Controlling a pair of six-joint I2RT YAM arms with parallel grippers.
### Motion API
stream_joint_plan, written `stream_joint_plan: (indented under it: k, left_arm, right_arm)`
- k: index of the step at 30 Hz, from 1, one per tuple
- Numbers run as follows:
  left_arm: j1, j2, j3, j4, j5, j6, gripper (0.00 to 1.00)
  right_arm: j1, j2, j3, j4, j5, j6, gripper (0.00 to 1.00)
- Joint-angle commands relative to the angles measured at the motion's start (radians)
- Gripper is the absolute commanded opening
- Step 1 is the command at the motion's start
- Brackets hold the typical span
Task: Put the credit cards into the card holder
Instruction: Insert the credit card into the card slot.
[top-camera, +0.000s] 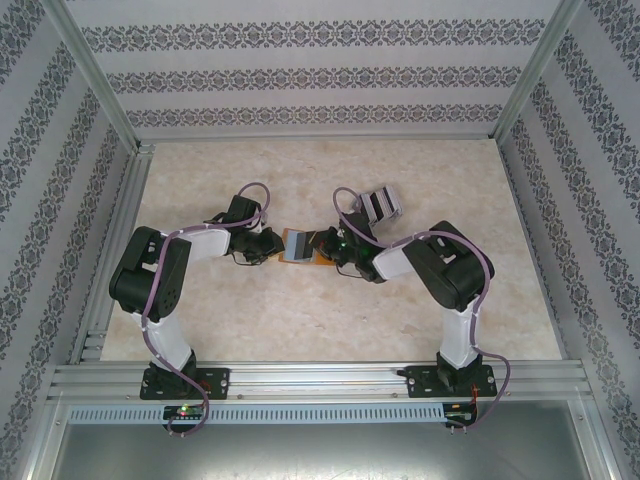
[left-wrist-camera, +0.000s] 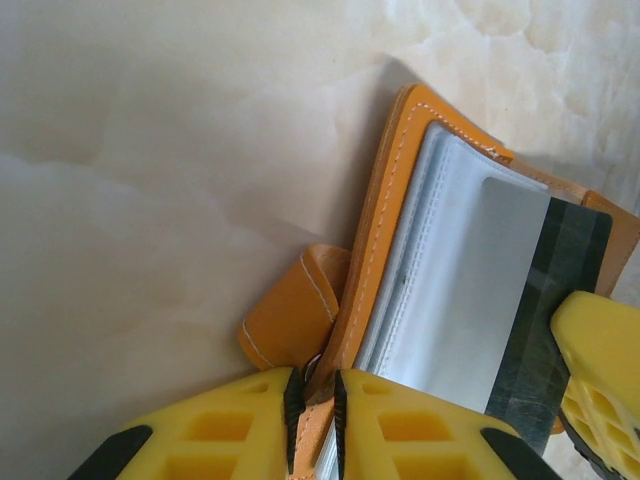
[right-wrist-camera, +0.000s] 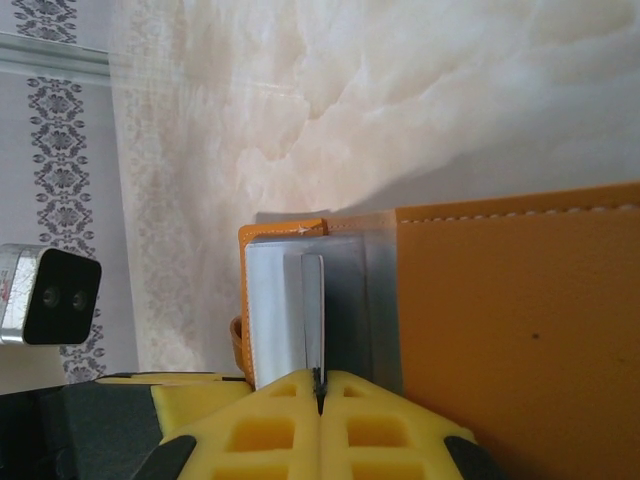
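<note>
The card holder (left-wrist-camera: 385, 200) lies open at the middle of the table (top-camera: 300, 320). We find the left gripper (left-wrist-camera: 312, 400) pinching its orange edge. The right gripper (right-wrist-camera: 320, 385) is clamped on one card (left-wrist-camera: 480, 300), partly inside the pale pocket. We judge insertion is under way; the next move calls for the right gripper to let go and regrip. The other credit cards (top-camera: 380, 205) lie just beyond.

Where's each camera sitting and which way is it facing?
Top: above, behind the arms, looking down at the table; both arms whole, left end effector and right end effector meeting at the wallet.
Left wrist: on that arm, looking along yellow fingers clamped on the wallet's edge.
Right wrist: looking along its fingers, pinching a card edge-on.
Shared: both wrist views show wallet and card.
</note>
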Motion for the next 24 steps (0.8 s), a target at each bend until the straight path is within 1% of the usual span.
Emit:
stream_joint_plan:
  k: [1,11,14,15,17,19,21,24]
  left_arm:
    - [-0.021,0.015,-0.022,-0.022,0.028,-0.012,0.21]
    - [-0.022,0.006,-0.022,-0.021,0.022,-0.013,0.21]
    - [-0.022,0.009,-0.023,-0.025,0.020,-0.012,0.21]
    - [-0.022,0.011,-0.025,-0.026,0.020,-0.012,0.21]
    - [-0.023,0.012,-0.028,-0.022,0.020,-0.014,0.21]
    - [-0.022,0.011,-0.032,-0.019,0.019,-0.015,0.21]
    - [-0.022,0.011,-0.030,-0.019,0.019,-0.014,0.21]
    - [-0.023,0.012,-0.031,-0.017,0.017,-0.013,0.21]
  right_arm:
    - [0.029,0.017,0.002,-0.048,0.029,-0.008,0.03]
    - [0.029,-0.007,0.087,-0.257,-0.023,-0.136,0.09]
    - [0.029,-0.033,0.094,-0.294,-0.022,-0.172,0.09]
    - [0.030,-0.043,0.102,-0.321,-0.019,-0.188,0.11]
    - [0.028,-0.068,0.120,-0.395,-0.005,-0.232,0.18]
    - [0.027,-0.091,0.137,-0.455,0.008,-0.268,0.22]
    - [0.026,-0.119,0.132,-0.485,0.035,-0.287,0.27]
    - [0.022,-0.137,0.148,-0.526,0.040,-0.315,0.29]
